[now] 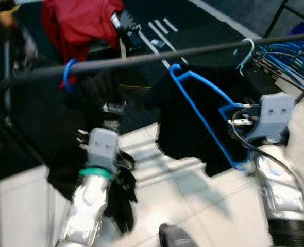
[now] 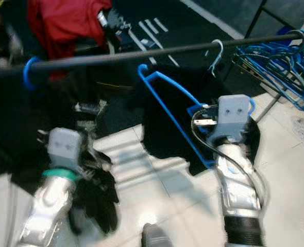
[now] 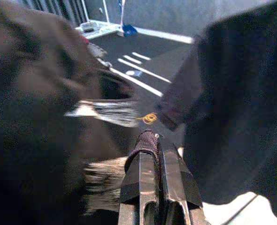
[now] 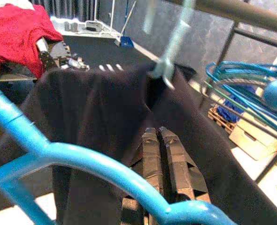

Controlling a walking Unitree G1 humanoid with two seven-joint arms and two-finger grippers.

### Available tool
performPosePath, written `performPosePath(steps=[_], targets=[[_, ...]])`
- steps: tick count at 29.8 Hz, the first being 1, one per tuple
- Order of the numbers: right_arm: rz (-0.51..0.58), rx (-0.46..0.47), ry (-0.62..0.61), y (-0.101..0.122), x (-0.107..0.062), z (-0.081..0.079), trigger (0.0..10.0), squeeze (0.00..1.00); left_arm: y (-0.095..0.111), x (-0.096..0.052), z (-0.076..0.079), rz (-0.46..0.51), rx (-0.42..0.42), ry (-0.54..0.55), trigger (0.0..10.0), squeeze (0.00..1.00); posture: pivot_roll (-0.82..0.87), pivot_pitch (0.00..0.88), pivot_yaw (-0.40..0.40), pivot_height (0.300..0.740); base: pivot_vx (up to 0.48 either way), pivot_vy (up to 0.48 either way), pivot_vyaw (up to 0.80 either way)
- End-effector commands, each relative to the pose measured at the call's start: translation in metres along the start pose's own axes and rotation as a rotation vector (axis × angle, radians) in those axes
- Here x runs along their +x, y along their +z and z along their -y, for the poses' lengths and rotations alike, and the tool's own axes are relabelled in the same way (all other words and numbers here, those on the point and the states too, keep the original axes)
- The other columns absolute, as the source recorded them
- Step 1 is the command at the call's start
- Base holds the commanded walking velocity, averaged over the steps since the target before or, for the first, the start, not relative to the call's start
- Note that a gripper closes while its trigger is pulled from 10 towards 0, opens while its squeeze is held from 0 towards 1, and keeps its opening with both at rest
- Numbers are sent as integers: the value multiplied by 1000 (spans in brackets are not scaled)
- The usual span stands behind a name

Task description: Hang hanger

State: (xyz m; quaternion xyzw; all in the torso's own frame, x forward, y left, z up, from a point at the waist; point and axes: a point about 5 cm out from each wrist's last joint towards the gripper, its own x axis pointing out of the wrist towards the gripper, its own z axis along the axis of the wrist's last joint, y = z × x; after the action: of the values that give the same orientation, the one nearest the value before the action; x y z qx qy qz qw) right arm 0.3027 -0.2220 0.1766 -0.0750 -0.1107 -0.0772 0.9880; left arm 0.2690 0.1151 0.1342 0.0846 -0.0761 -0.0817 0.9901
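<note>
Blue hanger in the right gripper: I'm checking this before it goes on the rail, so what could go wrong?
The blue hanger is tilted, one corner just under the rail; it might miss. The black garment already hanging there could snag it. The right gripper grips it near the neck, so it may swing.

No text, label or number is legible — anywhere.

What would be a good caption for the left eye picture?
The right hand lifts a blue plastic hanger, one corner just under a dark metal rail.
</note>
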Motion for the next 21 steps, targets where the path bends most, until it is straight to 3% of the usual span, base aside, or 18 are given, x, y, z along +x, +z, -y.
performPosePath(steps=[1, 8, 11, 14, 16, 19, 21], targets=[[-16, 4, 4, -5, -4, -6, 10000, 0, -4, -6, -4, -5, 20, -21, 10000, 0, -184, 58, 34, 740, 0, 0, 0], [13, -4, -8, 1, -5, -8, 10000, 0, -8, -12, -6, -14, 49, -63, 10000, 0, -186, 58, 42, 740, 0, 0, 0], [2, -4, 48, 2, -8, -17, 10000, 0, -9, -12, -7, -19, 56, -64, 10000, 0, -184, 61, 42, 740, 0, 0, 0], [-38, -77, 39, -2, -10, -17, 10000, 0, -9, -12, -7, -19, 57, -66, 10000, 0, -185, 63, 43, 740, 0, 0, 0], [-32, -76, 13, 0, -9, -14, 10000, 0, -9, -12, -7, -19, 58, -67, 10000, 0, -186, 64, 43, 740, 0, 0, 0], [-35, -53, -48, 7, -1, -4, 10000, 0, -9, -12, -6, -19, 57, -70, 10000, 0, -191, 66, 45, 740, 0, 0, 0], [-39, 3, -75, 16, 14, 4, 10000, 0, -8, -12, -5, -15, 53, -75, 10000, 0, -191, 66, 46, 740, 0, 0, 0]])
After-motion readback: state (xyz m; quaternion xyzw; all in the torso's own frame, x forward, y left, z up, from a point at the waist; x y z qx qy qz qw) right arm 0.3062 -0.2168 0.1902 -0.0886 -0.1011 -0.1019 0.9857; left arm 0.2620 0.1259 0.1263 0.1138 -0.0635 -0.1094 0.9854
